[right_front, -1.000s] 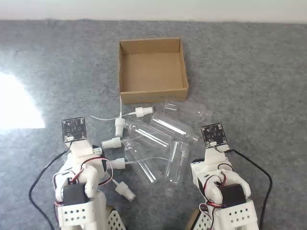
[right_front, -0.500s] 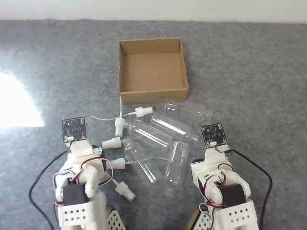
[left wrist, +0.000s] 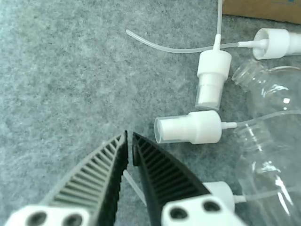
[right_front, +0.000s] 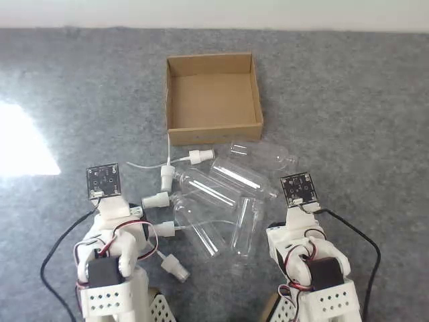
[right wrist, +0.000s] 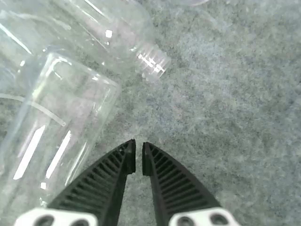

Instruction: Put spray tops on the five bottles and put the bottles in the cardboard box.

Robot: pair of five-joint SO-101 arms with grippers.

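Nothing has shifted over the last second: both arms sit where they were, and every loose part on the grey bench point(right_front: 355, 100) lies as it did. As I see it, the job has not really begun.

At the lower left of the high view the left arm point(right_front: 110, 231) is folded back. Its jaws are closed to a sliver and grip nothing, with the tips hovering over bare bench. Just beyond them in the left wrist view lies a white spray top point(left wrist: 190, 128), on its side and well placed for a first pick.

The five spray tops point(right_front: 167, 178) are scattered right of that arm, dip tubes trailing, none fitted. Next to them the five clear bottles point(right_front: 208, 189) lie in a loose heap at the centre, all on their sides with their necks open.

Above the heap, at upper centre, the cardboard box point(right_front: 214, 133) stands with nothing in it.

At the lower right the right arm point(right_front: 305, 251) rests the same way, its jaws all but shut on nothing. A clear bottle point(right wrist: 56, 117) lies just beside their tips.
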